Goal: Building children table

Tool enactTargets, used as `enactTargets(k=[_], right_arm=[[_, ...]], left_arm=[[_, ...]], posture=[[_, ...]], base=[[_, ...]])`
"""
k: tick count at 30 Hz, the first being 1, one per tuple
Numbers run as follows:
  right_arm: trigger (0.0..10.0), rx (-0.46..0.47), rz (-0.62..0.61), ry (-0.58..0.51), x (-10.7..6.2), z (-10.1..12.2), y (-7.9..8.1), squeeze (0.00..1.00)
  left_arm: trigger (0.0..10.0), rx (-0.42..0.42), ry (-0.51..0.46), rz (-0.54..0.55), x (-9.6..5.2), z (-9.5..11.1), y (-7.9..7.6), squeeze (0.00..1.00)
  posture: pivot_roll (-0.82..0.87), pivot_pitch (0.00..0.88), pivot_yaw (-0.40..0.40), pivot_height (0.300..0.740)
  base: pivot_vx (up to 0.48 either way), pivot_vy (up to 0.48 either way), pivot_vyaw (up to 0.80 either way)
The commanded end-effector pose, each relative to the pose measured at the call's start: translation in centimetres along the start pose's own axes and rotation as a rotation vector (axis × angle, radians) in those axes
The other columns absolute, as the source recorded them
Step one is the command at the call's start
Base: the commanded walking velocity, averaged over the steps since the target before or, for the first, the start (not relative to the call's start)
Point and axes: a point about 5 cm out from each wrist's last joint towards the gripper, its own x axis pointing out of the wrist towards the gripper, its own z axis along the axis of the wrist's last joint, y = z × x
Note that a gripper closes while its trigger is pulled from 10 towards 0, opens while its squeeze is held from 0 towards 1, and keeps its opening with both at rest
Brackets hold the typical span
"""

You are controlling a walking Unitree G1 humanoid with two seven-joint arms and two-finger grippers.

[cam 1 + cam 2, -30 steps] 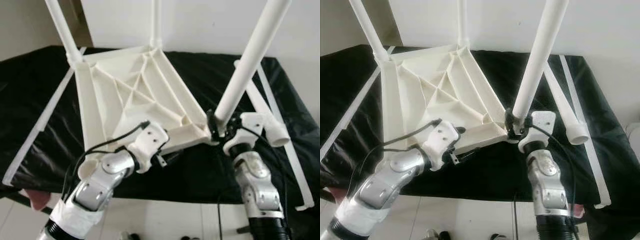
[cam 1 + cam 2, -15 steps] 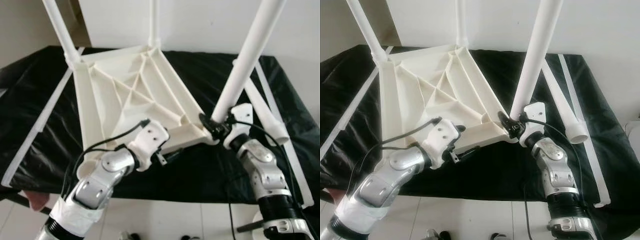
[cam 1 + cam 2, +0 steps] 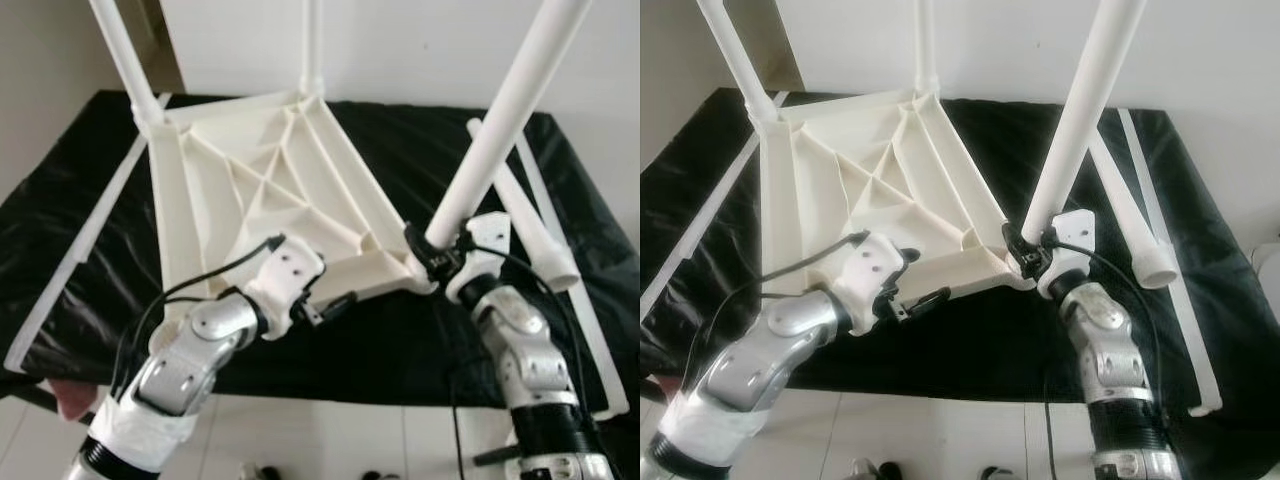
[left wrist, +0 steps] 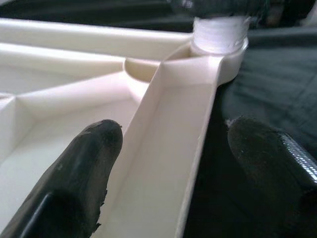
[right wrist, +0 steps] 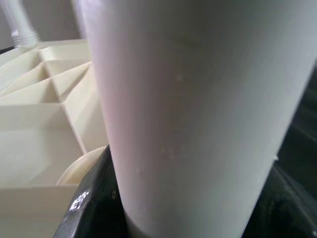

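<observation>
The white table top (image 3: 250,190) lies upside down on a black cloth (image 3: 400,340). Two legs stand in its far corners (image 3: 125,55) (image 3: 312,45). A third white leg (image 3: 500,120) rises slanted from the near right corner socket (image 4: 218,54), and my right gripper (image 3: 425,258) is shut on its base; the right wrist view shows this leg (image 5: 198,99) up close. My left gripper (image 3: 335,302) is open at the top's near edge. Its two fingers (image 4: 94,163) straddle the rim rib (image 4: 173,144) without touching it.
A loose white leg (image 3: 530,225) lies on the cloth to the right of the held leg. Long white strips run along the cloth's left (image 3: 80,250) and right (image 3: 580,290) sides. A white wall stands close behind, and tiled floor (image 3: 330,440) shows in front.
The right wrist has turned around the leg's base and the leg's tilt has shifted slightly. The left gripper has slid a little to the left along the near rim.
</observation>
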Motion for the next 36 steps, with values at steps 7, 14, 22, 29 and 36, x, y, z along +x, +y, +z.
enactTargets(k=[7, 14, 22, 29, 36], right_arm=[[10.0, 0.063, -0.398, 0.1, -0.9, -1.9, -0.8, 0.0], [10.0, 0.127, -0.665, 0.096, -1.4, -2.0, 0.4, 0.0], [10.0, 0.155, -0.573, 0.036, -1.0, -1.3, 1.8, 1.0], [10.0, 0.167, -0.555, -0.021, -1.3, -0.4, 1.8, 1.0], [10.0, 0.124, -0.476, -0.046, -3.1, 0.0, 1.8, 0.0]], left_arm=[[10.0, -0.018, -0.002, -0.015, 0.0, -0.2, 0.1, 0.0], [10.0, -0.036, -0.051, -0.029, 0.0, 0.6, -0.4, 0.0], [10.0, -0.033, -0.088, -0.048, 0.7, 1.4, -0.7, 0.0], [10.0, -0.057, -0.117, -0.041, 0.9, 2.1, -0.4, 0.0], [10.0, -0.111, -0.187, -0.063, 0.3, 3.3, -0.1, 0.0]], posture=[[-0.19, 0.247, 0.026, 0.74], [-0.17, 0.235, 0.02, 0.74], [-0.15, 0.213, 0.039, 0.74], [-0.14, 0.22, 0.039, 0.74], [-0.14, 0.23, 0.05, 0.74]], base=[[0.0, 0.0, 0.0], [0.0, 0.0, 0.0], [0.0, 0.0, 0.0], [0.0, 0.0, 0.0], [0.0, 0.0, 0.0]])
